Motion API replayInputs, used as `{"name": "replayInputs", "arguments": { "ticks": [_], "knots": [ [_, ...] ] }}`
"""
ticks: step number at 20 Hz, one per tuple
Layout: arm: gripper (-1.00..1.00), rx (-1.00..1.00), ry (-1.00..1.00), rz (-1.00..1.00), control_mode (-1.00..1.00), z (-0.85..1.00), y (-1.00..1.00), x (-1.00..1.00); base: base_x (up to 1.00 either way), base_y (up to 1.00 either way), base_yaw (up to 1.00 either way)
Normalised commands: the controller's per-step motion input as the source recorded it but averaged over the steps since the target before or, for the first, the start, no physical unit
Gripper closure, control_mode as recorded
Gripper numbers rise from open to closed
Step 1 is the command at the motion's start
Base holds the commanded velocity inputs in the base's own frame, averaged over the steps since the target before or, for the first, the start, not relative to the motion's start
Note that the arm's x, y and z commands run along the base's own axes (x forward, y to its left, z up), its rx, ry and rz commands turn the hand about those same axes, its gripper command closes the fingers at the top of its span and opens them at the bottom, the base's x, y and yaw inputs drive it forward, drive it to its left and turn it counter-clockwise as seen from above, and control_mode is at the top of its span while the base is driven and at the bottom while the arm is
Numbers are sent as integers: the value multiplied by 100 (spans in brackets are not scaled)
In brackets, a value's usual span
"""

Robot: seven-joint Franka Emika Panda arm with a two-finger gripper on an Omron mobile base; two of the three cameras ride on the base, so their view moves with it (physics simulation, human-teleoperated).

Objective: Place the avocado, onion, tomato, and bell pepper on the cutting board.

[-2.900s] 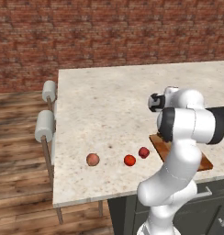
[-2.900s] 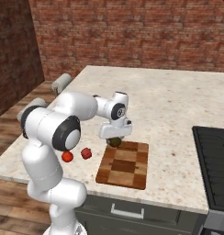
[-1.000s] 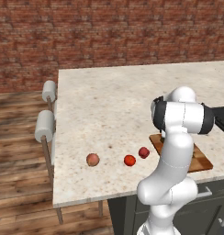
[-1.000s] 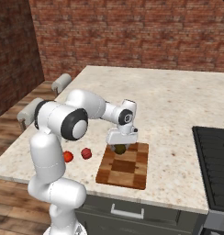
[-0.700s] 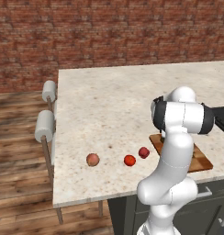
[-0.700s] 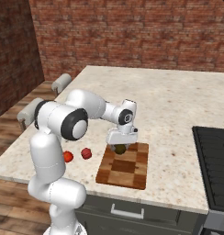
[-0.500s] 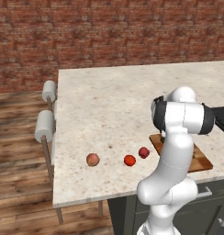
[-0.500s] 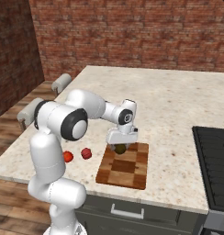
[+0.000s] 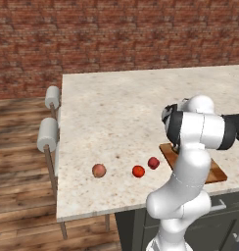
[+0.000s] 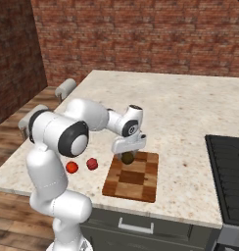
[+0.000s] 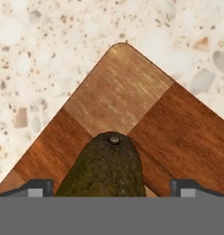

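The dark olive avocado (image 10: 127, 157) lies on the far left corner of the wooden cutting board (image 10: 133, 181), close to its edge. My gripper (image 10: 127, 148) hangs just above it, open, a finger on each side. In the hand view the avocado (image 11: 107, 170) sits between the fingertips (image 11: 38, 187) with a gap on the right, over the cutting board (image 11: 118, 96). On the counter left of the board lie the crimson bell pepper (image 9: 153, 163), the orange-red tomato (image 9: 138, 171) and the pinkish-tan onion (image 9: 99, 170). My arm hides most of the cutting board (image 9: 217, 172) in the left base view.
A dark stovetop (image 10: 229, 176) is set into the counter right of the board. Two white stools stand at the counter's left edge. The bell pepper (image 10: 92, 163) and tomato (image 10: 72, 167) lie near the counter's front edge.
Since the earliest frames the arm has moved right and lowered the avocado onto the board's corner. Over the last second the arm shifts slightly.
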Motion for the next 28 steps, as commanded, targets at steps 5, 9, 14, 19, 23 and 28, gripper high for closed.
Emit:
{"name": "replayInputs", "arguments": {
  "ticks": [5,9,14,19,23,28],
  "knots": [
    [-100,-1,-15,-8,-100,5,0,0,0,0,0],
    [-100,0,-14,-6,-100,35,13,-8,0,0,0],
    [-100,-1,-10,-6,-100,51,16,-1,0,0,0],
    [-100,-1,-4,-7,-100,48,19,-5,0,0,0],
    [-100,1,0,-11,-100,23,38,-39,0,0,0],
    [-100,1,0,-11,-100,12,46,-41,0,0,0]
  ]
}}
